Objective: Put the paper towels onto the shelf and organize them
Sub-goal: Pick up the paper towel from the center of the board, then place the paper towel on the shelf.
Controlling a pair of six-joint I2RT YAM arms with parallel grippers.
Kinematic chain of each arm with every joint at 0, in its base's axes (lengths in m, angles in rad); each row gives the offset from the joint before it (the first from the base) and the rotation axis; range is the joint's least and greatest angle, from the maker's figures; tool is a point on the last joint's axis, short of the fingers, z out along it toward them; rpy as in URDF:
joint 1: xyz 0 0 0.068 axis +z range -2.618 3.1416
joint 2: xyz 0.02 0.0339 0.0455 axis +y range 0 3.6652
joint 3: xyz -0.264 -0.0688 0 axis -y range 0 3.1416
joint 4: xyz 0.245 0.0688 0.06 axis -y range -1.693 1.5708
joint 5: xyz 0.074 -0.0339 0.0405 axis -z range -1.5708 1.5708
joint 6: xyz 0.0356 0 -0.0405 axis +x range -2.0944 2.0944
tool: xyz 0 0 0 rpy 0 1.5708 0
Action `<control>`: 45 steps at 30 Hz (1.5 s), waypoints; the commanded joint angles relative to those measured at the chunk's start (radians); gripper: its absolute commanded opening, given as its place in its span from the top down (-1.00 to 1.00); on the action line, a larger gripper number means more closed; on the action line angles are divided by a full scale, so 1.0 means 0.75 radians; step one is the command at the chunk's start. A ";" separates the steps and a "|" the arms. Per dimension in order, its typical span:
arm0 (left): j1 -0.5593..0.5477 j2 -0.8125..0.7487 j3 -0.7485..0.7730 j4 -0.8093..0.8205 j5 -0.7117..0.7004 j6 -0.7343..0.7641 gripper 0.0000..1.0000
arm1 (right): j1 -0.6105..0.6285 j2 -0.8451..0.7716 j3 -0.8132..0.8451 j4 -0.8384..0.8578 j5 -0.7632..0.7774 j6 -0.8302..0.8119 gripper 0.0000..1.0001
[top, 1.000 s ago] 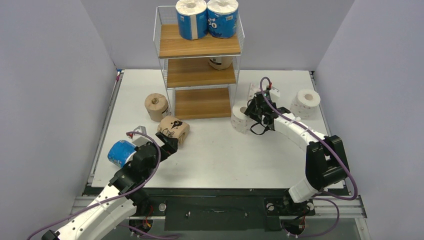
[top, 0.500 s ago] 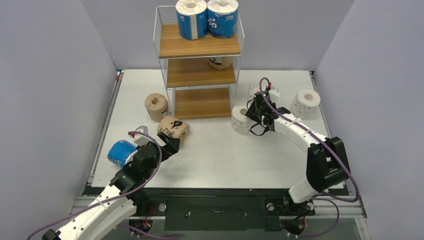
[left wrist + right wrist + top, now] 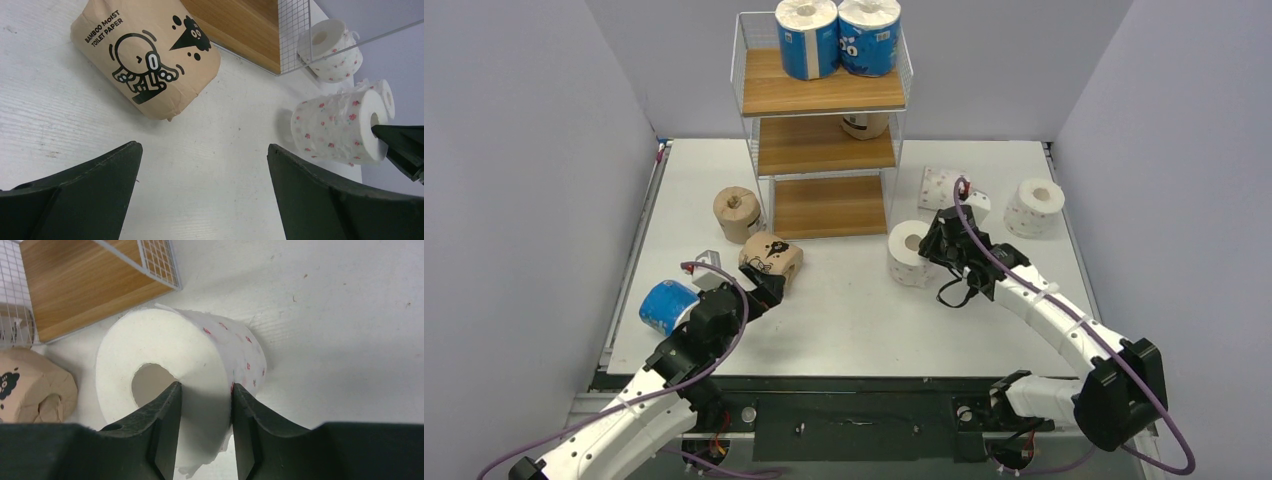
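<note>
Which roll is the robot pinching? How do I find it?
Find the tall wooden shelf at the back of the white table. Just off its bottom right corner is a white roll with tiny red flowers. Unlike the two other flowery rolls farther right, it has the right arm's fingers pinching its wall, one poked into its hollow middle.

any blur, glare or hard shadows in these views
Top view: even light, no glare, sharp throughout. Left wrist: the tan roll shows crisp print, while the open left claw looks dark and soft-edged up close. Right wrist: the white roll is sharp but shaded where the right claw pinches its wall.
</note>
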 commanded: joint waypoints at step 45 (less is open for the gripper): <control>-0.002 0.105 -0.058 0.256 0.044 -0.038 -0.93 | 0.153 0.612 0.514 0.321 0.112 0.269 0.42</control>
